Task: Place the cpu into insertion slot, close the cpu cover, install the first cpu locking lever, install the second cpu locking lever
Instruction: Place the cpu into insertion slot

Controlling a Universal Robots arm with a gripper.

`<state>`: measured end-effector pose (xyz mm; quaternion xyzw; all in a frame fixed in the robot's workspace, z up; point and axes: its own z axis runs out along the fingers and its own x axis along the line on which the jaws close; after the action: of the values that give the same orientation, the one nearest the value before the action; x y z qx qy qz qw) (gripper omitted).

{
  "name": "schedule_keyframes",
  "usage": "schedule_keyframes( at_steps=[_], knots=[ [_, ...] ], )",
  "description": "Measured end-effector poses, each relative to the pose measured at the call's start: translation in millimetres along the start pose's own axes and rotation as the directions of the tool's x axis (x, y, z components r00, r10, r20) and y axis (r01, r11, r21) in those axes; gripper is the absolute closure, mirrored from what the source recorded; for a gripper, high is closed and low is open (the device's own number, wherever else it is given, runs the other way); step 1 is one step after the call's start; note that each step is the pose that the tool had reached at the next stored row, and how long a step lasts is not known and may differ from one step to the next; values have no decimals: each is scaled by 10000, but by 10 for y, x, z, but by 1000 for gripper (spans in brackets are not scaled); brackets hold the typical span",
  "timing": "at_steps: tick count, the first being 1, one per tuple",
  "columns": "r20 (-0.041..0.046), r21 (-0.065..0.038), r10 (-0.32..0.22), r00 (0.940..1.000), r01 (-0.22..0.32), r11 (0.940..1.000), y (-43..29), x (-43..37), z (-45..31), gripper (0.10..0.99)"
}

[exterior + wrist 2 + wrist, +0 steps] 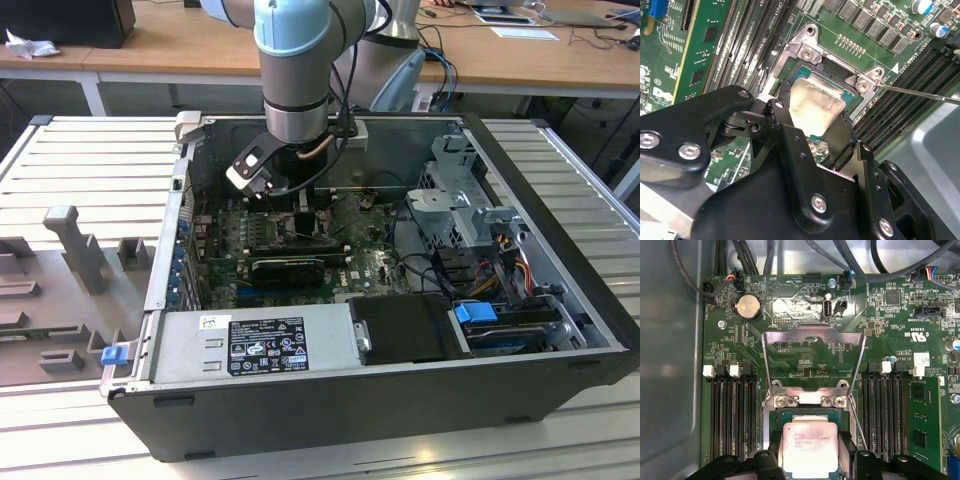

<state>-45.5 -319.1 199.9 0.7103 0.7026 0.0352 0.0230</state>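
The cpu [810, 447], a pale silver square chip, lies in the insertion slot [771, 416] on the green board. It also shows in the second wrist view as the cpu [815, 102] inside the black-framed slot [834, 67]. My gripper [811, 455] has a black finger against each of two opposite edges of the chip and is shut on it. The cpu cover [812, 334], a silver frame with a big window, stands swung open beyond the slot. A thin wire locking lever [920, 93] sticks out beside the slot, unlatched. In the exterior view my gripper [300, 205] reaches down into the open computer case [560, 300].
Black memory slots [730, 420] flank the socket on both sides. A coin battery [747, 306] and cable plugs [715, 285] sit past the cover. In the case, a power supply [260, 345], drive cage [470, 200] and cable bundles [500, 260] crowd the exterior view's right and near side.
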Motion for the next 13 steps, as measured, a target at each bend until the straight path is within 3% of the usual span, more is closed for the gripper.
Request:
schedule_keyframes(
  at_steps=[2,3,9,10,11,13],
  knots=[
    [5,0,0,10000,0,10000,0,-1,0,541],
    [0,0,0,10000,0,10000,0,0,1,478],
    [0,-1,1,10000,-1,10000,6,1,-68,478],
    [1,2,1,10000,-1,10000,8,2,-98,494],
    [5,7,1,10000,-1,10000,10,2,-113,624],
    [20,34,-1,10000,1,10000,19,3,-140,745]
  ],
)
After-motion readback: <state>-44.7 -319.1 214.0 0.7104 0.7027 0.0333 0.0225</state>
